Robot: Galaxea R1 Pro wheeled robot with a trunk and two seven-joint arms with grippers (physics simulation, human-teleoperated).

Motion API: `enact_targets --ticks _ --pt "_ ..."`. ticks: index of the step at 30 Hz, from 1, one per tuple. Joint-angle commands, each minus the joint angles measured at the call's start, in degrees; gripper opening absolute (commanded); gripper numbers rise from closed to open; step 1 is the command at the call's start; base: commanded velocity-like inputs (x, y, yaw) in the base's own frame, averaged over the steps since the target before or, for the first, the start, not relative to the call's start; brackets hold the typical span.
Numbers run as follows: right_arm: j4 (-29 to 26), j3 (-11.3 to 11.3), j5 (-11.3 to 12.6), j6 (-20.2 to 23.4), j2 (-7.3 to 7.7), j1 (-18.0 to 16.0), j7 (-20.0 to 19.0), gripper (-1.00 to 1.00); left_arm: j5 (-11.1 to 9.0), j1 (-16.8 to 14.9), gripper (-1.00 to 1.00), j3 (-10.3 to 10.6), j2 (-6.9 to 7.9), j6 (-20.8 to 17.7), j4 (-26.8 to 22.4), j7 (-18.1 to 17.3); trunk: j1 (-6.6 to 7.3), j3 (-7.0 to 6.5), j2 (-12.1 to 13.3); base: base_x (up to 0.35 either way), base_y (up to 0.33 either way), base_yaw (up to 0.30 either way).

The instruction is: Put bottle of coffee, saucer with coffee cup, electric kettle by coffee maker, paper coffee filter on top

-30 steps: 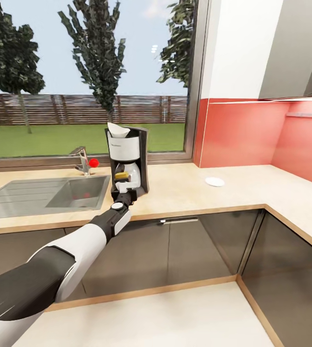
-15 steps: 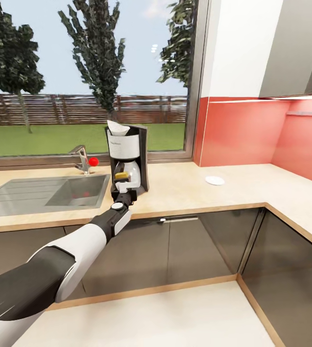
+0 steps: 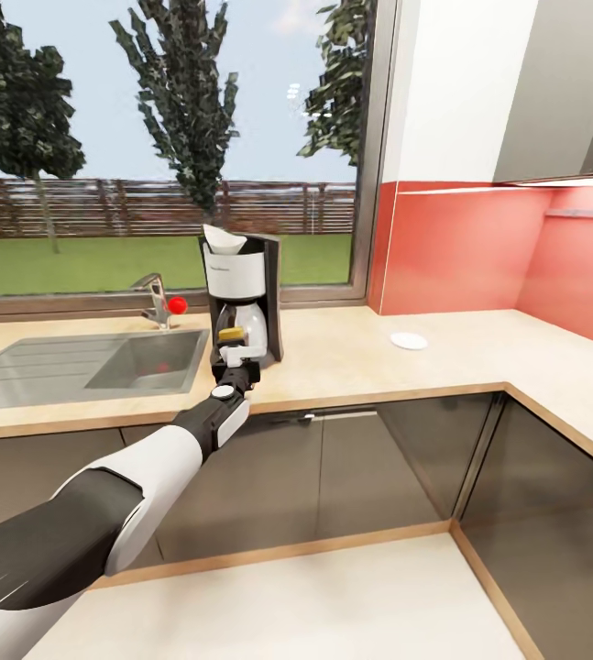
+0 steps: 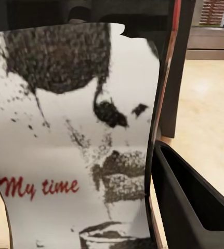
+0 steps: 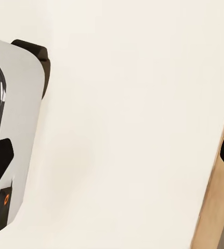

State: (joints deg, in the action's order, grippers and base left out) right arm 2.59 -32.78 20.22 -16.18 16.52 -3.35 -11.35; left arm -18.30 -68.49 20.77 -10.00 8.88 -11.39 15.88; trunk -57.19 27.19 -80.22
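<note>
- One countertop runs under the window, with the sink left of the coffee maker.
- I see the paper filter sitting on top of the coffee maker.
- My left gripper holds the coffee bottle, pressed against the coffee maker's front.
- The saucer lies well to the right of the coffee maker.
- My right gripper spreads wide over pale floor.
</note>
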Motion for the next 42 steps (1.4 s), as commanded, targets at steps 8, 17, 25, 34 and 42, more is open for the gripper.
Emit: enact_targets --ticks 8,17,25,34,42 --pt "0.22 -0.36 0.62 -0.36 0.00 -0.08 -0.42 1.00 -0.33 -0.07 -1.00 0.50 0.00 0.17 0.05 0.29 -0.88 0.78 -1.66 0.000 0.000 0.000" --pt "0.22 -0.35 0.63 -0.37 0.00 -0.08 -0.42 1.00 -0.33 -0.07 -1.00 0.50 0.00 0.26 0.05 0.29 -0.88 0.78 -1.66 0.000 0.000 0.000" --pt "0.22 -0.36 0.62 -0.34 0.00 -0.08 -0.42 1.00 -0.33 -0.07 -1.00 0.50 0.00 0.37 0.05 0.29 -0.88 0.78 -1.66 0.018 0.000 0.000" --pt "0.22 -0.33 0.61 -0.37 0.00 -0.08 -0.42 1.00 -0.33 -0.01 -1.00 0.50 0.00 0.44 0.05 0.29 -0.88 0.78 -1.66 0.115 0.000 0.000" --pt "0.22 -0.36 0.61 -0.34 -0.01 -0.08 -0.43 1.00 -0.33 0.01 -1.00 0.50 0.00 0.44 0.05 0.29 -0.88 0.79 -1.66 0.056 0.000 0.000"
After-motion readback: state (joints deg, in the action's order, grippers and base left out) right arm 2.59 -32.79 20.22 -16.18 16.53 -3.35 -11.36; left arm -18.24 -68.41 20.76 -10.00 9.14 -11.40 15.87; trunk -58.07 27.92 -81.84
